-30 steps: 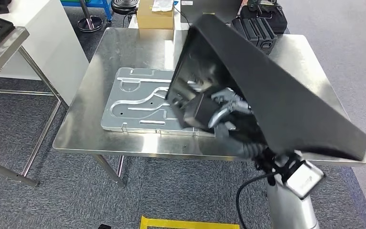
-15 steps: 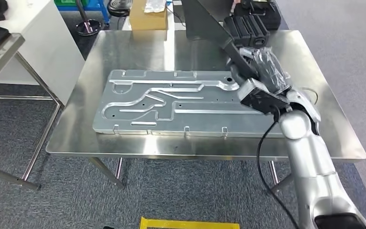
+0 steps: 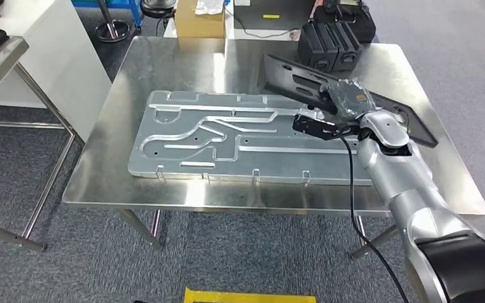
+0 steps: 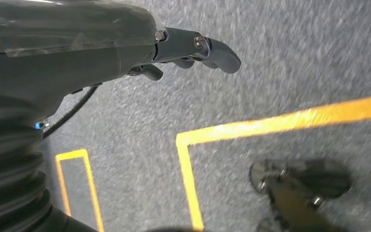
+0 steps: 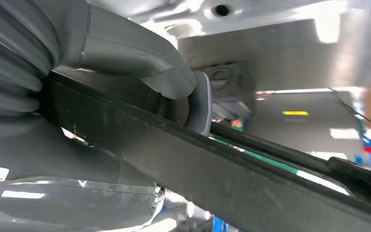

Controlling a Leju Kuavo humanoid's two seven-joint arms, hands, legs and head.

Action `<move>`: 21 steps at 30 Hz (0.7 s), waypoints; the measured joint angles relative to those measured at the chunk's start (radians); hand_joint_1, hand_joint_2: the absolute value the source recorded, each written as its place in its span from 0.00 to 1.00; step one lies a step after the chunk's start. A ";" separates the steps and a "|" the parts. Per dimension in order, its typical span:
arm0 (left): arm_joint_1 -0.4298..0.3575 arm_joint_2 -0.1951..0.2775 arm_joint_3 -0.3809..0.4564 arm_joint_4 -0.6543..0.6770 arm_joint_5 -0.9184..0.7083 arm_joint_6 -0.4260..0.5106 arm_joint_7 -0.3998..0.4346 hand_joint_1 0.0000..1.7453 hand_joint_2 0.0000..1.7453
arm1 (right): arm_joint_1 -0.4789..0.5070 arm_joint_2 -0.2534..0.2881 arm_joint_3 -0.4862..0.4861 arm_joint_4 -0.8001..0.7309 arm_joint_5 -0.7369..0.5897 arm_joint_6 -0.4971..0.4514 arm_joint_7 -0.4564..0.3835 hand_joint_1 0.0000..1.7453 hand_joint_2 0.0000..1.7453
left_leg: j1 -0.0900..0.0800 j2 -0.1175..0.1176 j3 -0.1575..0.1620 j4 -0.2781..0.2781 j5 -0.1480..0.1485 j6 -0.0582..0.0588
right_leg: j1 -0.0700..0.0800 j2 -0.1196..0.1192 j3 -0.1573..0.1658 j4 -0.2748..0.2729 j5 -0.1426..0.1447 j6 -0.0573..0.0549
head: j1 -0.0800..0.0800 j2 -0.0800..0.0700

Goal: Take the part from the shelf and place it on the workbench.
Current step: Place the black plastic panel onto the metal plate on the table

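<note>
A: Since half a second ago the flat black plastic panel (image 3: 303,79) has come down from nearly upright to a shallow tilt over the far right of the shiny steel worktop (image 3: 120,170), and the right arm has reached further out with it.

B: Nearest first, then. Where's the left hand (image 4: 193,46)?

A: Hanging low over grey carpet with yellow floor tape (image 4: 270,126). Its fingers are slack and apart, holding nothing.

B: And the right hand (image 3: 347,101)?

A: Clamped on the panel's near edge. The right wrist view shows the grey thumb (image 5: 174,79) pressed against the dark edge.

B: So how does the panel lie from that hand?

A: It runs across the hand both ways, its long axis from far-left to near-right. One end reaches over the long ribbed aluminium plate (image 3: 227,136); the other sits close to the worktop. Whether it touches yet, I cannot tell.

B: Lower it flat, then let go?

A: I'd judge so. Beyond it, black moulded cases (image 3: 328,44) stand near the far edge, so clearance there is tight.
</note>
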 joint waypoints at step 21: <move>0.010 -0.009 0.000 0.000 0.017 0.000 0.005 0.00 1.00 | -0.064 0.075 0.192 0.298 0.245 -0.055 0.118 1.00 1.00 | -0.005 -0.003 -0.090 0.214 -0.086 -0.037 | 0.008 0.003 0.034 -0.104 0.080 -0.051 | -0.005 0.000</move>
